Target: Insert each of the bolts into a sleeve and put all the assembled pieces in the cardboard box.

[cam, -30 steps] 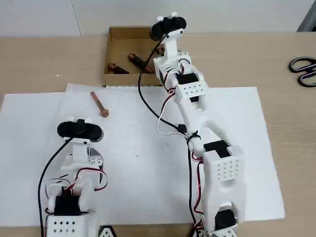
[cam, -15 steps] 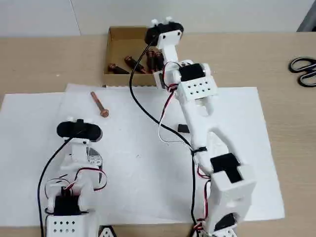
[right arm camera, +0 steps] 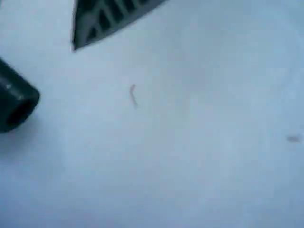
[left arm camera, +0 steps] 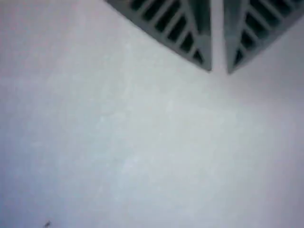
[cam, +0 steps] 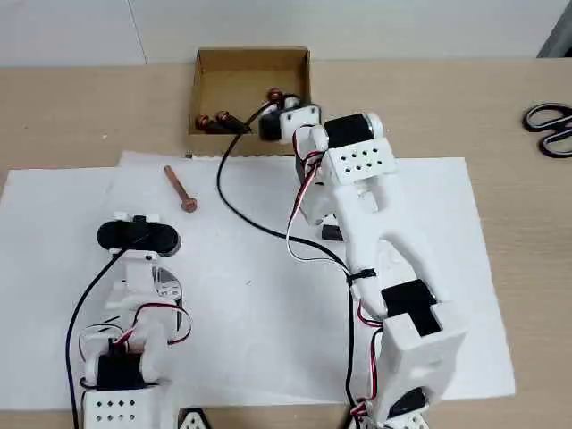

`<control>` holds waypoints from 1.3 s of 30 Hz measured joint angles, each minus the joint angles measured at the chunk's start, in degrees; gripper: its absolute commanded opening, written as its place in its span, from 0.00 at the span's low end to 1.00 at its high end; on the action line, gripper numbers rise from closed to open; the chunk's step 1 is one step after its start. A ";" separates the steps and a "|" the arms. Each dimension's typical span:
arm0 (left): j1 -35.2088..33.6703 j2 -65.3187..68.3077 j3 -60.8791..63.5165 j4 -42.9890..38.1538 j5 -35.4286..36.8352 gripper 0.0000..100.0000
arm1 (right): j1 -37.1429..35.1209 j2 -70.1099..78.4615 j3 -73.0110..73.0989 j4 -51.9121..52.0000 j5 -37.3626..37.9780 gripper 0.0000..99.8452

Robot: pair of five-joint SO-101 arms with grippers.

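While left gripper (left arm camera: pixel 218 67) is hovering over the white paper (cam: pixel 250 340) with jaws closed and nothing between them, right gripper (right arm camera: pixel 90 28) is hanging over the paper too; can't tell its jaw state. One bolt (cam: pixel 179 189) is lying loose at 11 o'clock from the paper's middle, and a black sleeve (cam: pixel 331 232) at 2 o'clock. Assembled pieces (cam: pixel 219 121) are sitting in the cardboard box (cam: pixel 252 54) at 12.

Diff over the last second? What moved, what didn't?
The right arm drew back from over the cardboard box toward its base. Its wrist now sits by the box's near right corner, at the edge of the paper. No grab or release is visible. The loose bolt on the paper stayed put, and the left arm barely moved.
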 measured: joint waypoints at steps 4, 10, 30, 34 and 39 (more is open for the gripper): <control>0.00 0.00 0.00 0.00 0.00 0.01 | 0.18 0.00 0.00 0.09 11.34 0.10; 0.00 0.00 0.00 0.00 0.00 0.01 | 0.35 0.09 0.00 0.09 22.77 0.10; 0.00 0.00 0.00 0.00 0.00 0.01 | 6.68 12.22 -0.18 -1.41 39.91 0.10; 0.00 0.00 0.00 0.00 0.00 0.01 | 7.03 14.77 -0.18 -2.81 40.09 0.10; 0.00 0.00 0.00 0.00 0.00 0.01 | 6.95 16.44 -0.44 -2.90 40.09 0.10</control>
